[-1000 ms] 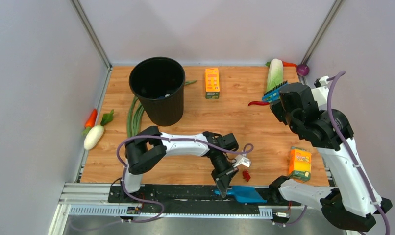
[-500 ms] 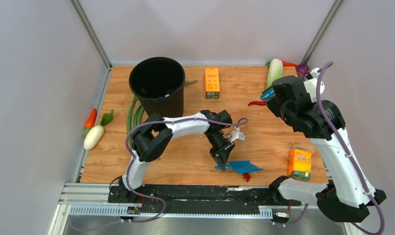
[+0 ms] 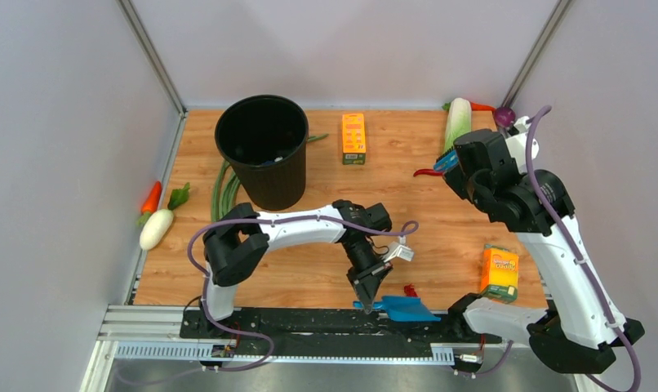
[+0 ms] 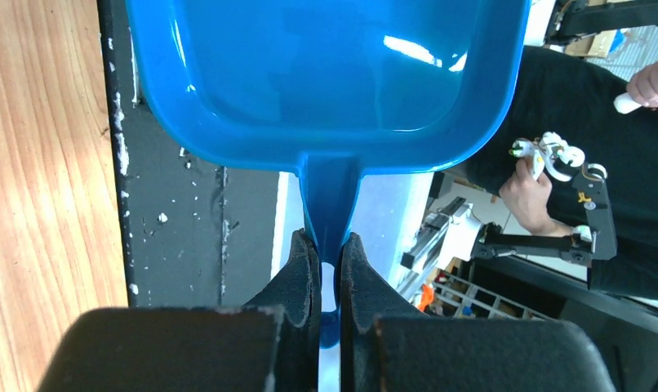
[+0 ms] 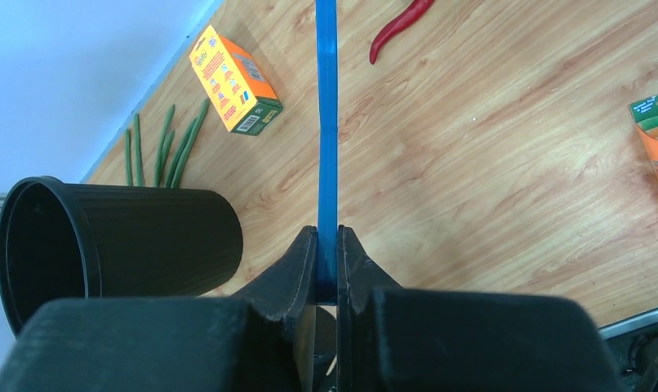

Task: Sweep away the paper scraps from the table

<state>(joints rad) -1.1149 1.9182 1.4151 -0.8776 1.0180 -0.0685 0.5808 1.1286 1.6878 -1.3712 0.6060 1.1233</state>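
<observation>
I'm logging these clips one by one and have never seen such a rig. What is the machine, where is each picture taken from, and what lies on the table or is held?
Two robot arms are bolted at the near edge of the table. One picture looks down from above and behind them; the other two come from a camera on each wrist. The left gripper is shut on the handle of a blue dustpan, which is over the black rail, next to a red paper scrap. The right gripper is shut on a thin blue tool seen edge-on. On the table are a black bin, an orange box, a red chili and a cabbage.
</observation>
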